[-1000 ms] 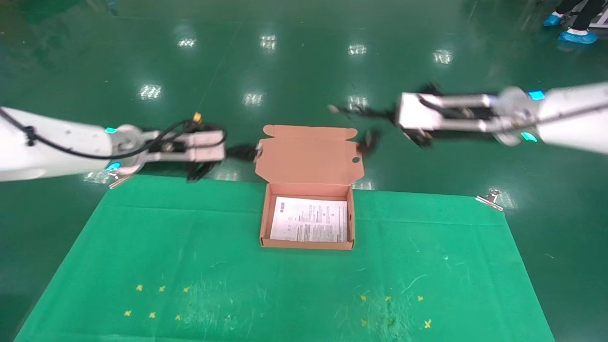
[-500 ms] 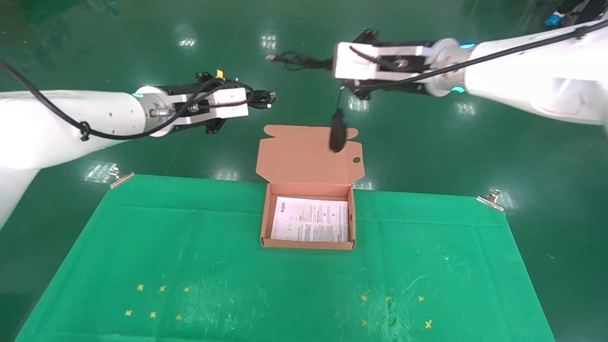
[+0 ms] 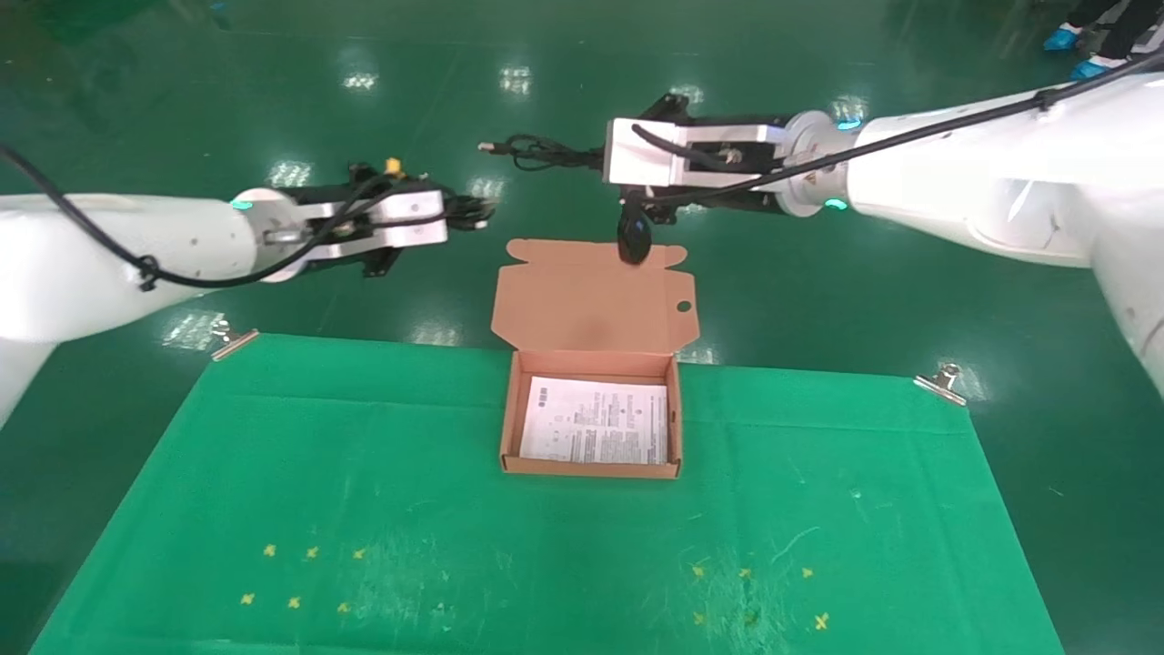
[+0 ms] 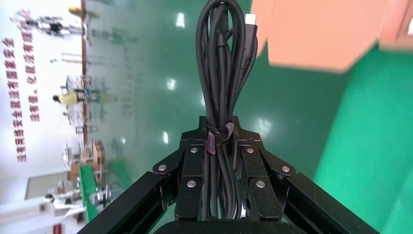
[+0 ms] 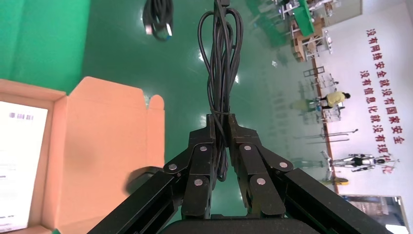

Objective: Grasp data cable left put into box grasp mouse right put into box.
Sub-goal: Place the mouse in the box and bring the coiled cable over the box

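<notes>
The data cable (image 4: 225,73), a long narrow black bundle bound by a small strap, juts lengthwise out of the left gripper (image 3: 468,212), which is clenched on it, held in the air left of and beyond the open box (image 3: 589,459). The box tray lies nearer and to the right of that claw, so the coming move appears to turn on swinging the bundle right and toward the near side. The mouse (image 3: 632,238) dangles on its own cord (image 5: 221,63) from the right gripper (image 3: 596,164), clamped on the bunched cord, and hangs in front of the far edge of the raised lid (image 3: 593,296); this arm looks slightly the nearer to the tray. A printed sheet (image 3: 594,432) lines the box, its text too small to read. Red Chinese slogans on the far wall (image 5: 384,78) are clearly legible.
</notes>
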Controlling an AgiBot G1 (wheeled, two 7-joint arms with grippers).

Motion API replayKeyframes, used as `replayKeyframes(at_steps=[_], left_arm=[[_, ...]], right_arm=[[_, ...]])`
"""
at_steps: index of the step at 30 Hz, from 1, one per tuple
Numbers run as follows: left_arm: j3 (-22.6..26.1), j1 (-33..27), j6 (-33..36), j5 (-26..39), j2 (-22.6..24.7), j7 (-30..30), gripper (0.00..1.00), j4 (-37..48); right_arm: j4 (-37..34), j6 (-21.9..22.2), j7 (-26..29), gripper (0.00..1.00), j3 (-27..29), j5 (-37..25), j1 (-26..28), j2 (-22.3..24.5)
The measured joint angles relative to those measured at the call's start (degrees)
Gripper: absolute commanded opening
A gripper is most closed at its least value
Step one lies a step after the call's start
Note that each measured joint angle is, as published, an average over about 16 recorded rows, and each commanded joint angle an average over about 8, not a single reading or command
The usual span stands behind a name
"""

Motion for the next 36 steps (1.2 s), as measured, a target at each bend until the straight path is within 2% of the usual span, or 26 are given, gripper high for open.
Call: replayKeyframes(at_steps=[8, 17, 26, 36], left_arm=[[0.57, 0.37, 1.31, 4.02, -1.82, -2.82, 0.00, 2.18], [1.35, -0.18, 3.18, 10.69, -2.68, -8.32, 0.00, 4.23], [1.77, -0.17, 4.38, 14.69, -2.66, -12.18, 0.00, 3.61], [1.81, 0.30, 5.09, 15.91, -2.97, -13.81, 0.00, 1.97]], right_arm=[[-0.20, -0.34, 0.91, 0.00, -1.11, 0.90, -2.74, -0.88], [2.76, -0.19, 4.40, 0.00, -4.26, 2.46, -6.66, -1.50], [6.17, 1.71, 9.83, 0.00, -8.88, 5.65, -10.75, -1.72], [4.45, 5.23, 18.51, 0.00, -13.76, 9.70, -14.73, -1.69]])
